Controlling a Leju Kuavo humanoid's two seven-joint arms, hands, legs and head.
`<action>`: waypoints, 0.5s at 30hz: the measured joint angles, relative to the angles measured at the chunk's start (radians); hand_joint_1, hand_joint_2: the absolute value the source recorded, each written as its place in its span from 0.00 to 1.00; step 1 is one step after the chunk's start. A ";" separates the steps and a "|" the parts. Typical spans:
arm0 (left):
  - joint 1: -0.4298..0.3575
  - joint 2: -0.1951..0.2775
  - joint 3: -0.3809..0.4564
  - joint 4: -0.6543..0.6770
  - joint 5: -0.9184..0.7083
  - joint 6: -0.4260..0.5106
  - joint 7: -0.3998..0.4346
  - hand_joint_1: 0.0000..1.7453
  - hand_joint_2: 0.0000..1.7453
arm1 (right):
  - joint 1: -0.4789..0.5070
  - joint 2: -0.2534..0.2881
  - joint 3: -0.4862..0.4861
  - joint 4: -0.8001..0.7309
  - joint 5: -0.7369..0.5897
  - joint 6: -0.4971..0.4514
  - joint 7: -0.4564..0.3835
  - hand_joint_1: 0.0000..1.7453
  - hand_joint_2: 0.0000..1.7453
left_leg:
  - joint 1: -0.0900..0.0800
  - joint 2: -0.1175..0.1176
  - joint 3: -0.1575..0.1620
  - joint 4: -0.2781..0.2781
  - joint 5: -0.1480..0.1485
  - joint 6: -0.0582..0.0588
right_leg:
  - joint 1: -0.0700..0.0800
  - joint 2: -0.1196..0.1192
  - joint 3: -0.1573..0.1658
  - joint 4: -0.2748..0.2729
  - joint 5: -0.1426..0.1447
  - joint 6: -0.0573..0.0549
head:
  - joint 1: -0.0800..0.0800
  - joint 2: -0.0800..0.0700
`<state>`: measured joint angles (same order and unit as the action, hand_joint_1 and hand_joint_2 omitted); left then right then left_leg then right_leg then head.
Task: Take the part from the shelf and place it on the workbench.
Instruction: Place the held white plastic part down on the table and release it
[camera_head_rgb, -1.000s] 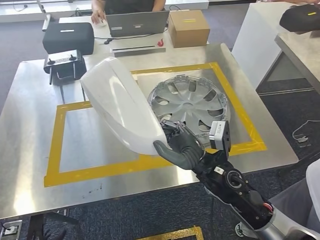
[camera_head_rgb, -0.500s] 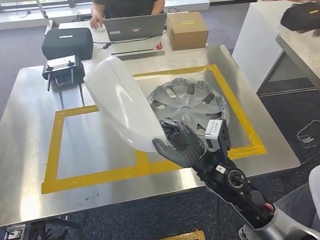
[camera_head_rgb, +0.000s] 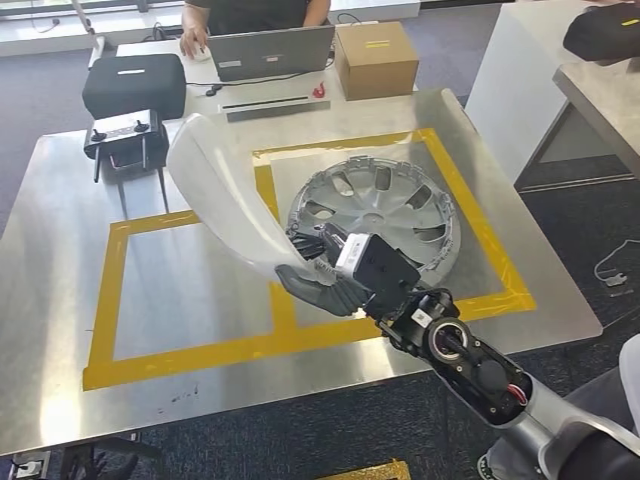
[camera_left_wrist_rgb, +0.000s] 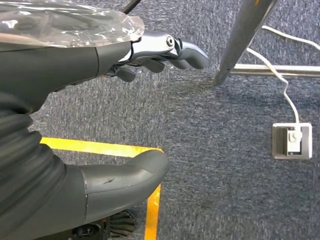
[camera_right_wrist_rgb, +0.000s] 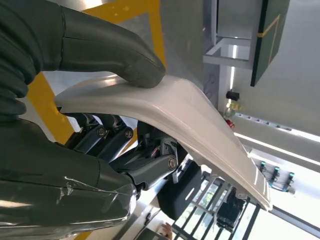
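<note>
We find the right hand (camera_head_rgb: 332, 285) nearest to us, reaching in from the lower right over the front part of the steel surface (camera_head_rgb: 53, 330), with its thumb on one face of the white part (camera_head_rgb: 226, 200) and its darker fingers (camera_right_wrist_rgb: 113, 132) closed on the other face, so the part is clamped by its near end. The part (a long, curved white panel) is carried clear of the surface, tilted upward and away to the left, its far end above the rear strip of the yellow tape outline (camera_head_rgb: 189, 350). It crosses the tape strip that divides the outline into two bays. Just beside the hand, in the right-hand bay, a silver wheel cover (camera_head_rgb: 377, 205) lies flat on the surface. The left hand (camera_left_wrist_rgb: 124, 115) hangs over dark carpet (camera_left_wrist_rgb: 226, 150), holding nothing, thumb and fingers apart and extended; a small floor box with a white cable (camera_left_wrist_rgb: 292, 140) lies on the carpet nearby. Farther back on the surface, at the left, a black controller on a stand (camera_head_rgb: 124, 140) sits near a black case (camera_head_rgb: 134, 85). Beyond these we note a laptop (camera_head_rgb: 272, 50) and a cardboard box (camera_head_rgb: 376, 58), with a person's hand (camera_head_rgb: 194, 42) resting beside the laptop.
</note>
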<state>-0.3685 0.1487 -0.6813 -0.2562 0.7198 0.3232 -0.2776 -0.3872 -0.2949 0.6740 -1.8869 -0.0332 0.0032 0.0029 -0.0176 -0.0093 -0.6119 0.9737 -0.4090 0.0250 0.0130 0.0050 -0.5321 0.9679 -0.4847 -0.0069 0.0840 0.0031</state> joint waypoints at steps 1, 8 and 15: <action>-0.001 -0.001 0.000 0.000 -0.002 -0.001 0.001 0.00 1.00 | -0.012 0.003 0.009 0.011 0.008 -0.005 0.004 1.00 1.00 | 0.000 0.000 0.000 0.000 0.000 0.000 | 0.000 0.000 0.000 0.000 0.000 0.000 | 0.000 0.000; -0.021 -0.025 -0.022 0.000 -0.040 -0.004 0.021 0.00 1.00 | -0.141 0.053 0.097 0.140 0.166 -0.104 0.052 1.00 1.00 | 0.000 -0.002 0.001 0.000 0.001 0.000 | 0.000 -0.001 0.001 -0.001 0.000 0.000 | 0.000 0.000; -0.034 -0.051 -0.068 0.000 -0.062 -0.014 0.040 0.00 1.00 | -0.247 0.114 0.179 0.285 0.427 -0.217 0.066 1.00 1.00 | -0.001 -0.001 0.000 0.000 0.001 0.000 | 0.000 -0.001 0.002 -0.001 0.000 0.000 | 0.000 0.000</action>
<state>-0.4021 0.0982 -0.7493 -0.2564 0.6583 0.3096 -0.2379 -0.6338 -0.1808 0.8529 -1.6014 0.3934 -0.2136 0.0686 -0.0182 -0.0107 -0.6115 0.9733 -0.4084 0.0249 0.0127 0.0042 -0.5304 0.9666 -0.4845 -0.0068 0.0840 0.0031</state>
